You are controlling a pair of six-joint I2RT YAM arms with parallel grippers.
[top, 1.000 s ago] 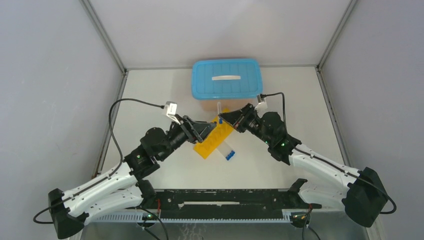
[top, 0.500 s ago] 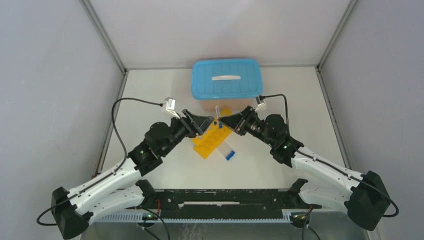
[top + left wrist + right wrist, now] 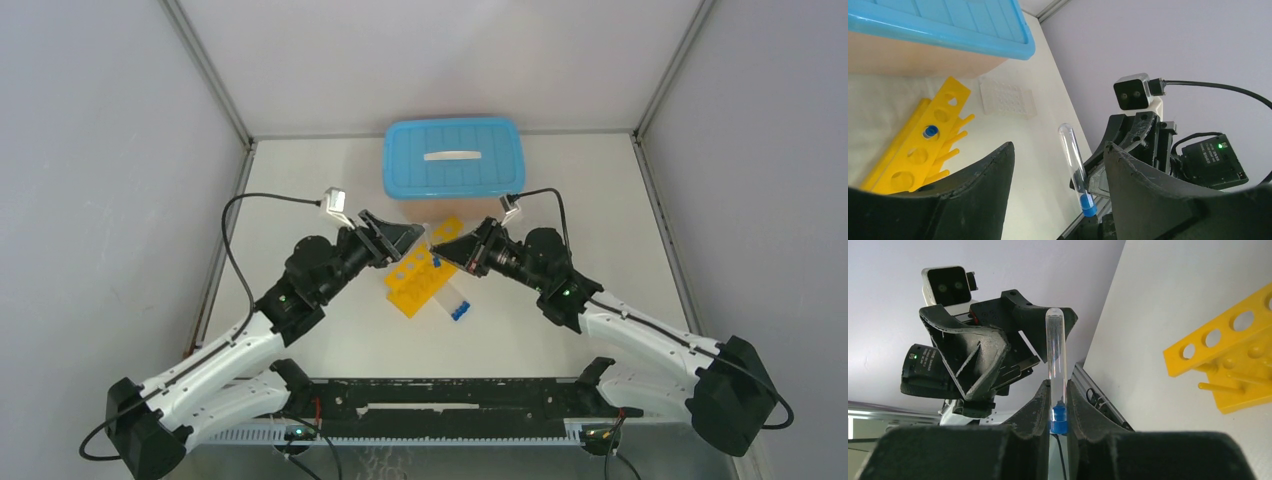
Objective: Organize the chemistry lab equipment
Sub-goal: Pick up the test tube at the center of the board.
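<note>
Clear tube (image 3: pixel 1055 350): we are pinching blue-capped end in right gripper (image 3: pixel 1058 390), long axis pointing out toward left gripper (image 3: pixel 1055 150), its jaws standing apart, empty, near tube. Yellow rack (image 3: pixel 420 278) lying just below both, middle of worktop (image 3: pixel 330 180), toward far edge.

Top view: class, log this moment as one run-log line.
right gripper: shut on tube | left gripper: open, empty | rack: untouched

We see a yellow plastic rack with round holes (image 3: pixel 412 288), a clear tube with a blue cap (image 3: pixel 1056 365), a bright blue ribbed plastic lid (image 3: pixel 420 172) on a tan bin (image 3: pixel 898 56), a clear flat tray (image 3: pixel 1007 97) patterned with rows of small dimples, and a white bench (image 3: pixel 320 190).
</note>
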